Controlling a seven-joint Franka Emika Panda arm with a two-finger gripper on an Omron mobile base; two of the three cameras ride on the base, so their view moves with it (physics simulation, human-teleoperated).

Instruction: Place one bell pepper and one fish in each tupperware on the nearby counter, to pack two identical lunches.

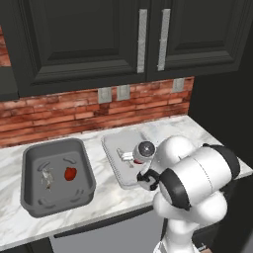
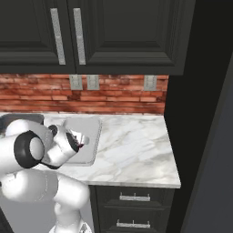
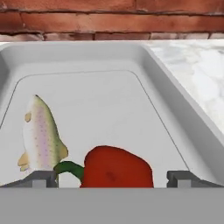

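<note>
A: Dark tub (image 1: 29, 170) on the left of the bench (image 1: 10, 222), holding one fish (image 1: 47, 176) and one red pepper (image 1: 70, 173).

B: Light tray (image 3: 175, 113) rightward: fish (image 3: 41, 138), pepper (image 3: 116, 168) between spread fingers (image 3: 41, 179), gripping nothing. Looks just let go; both lunches seemingly packed.

Both base views look down over my arm from behind at the counter (image 1: 197, 129), sharing the tray (image 1: 114, 144); my hand view sits close above that tray, facing the brick wall (image 3: 109, 17).
</note>
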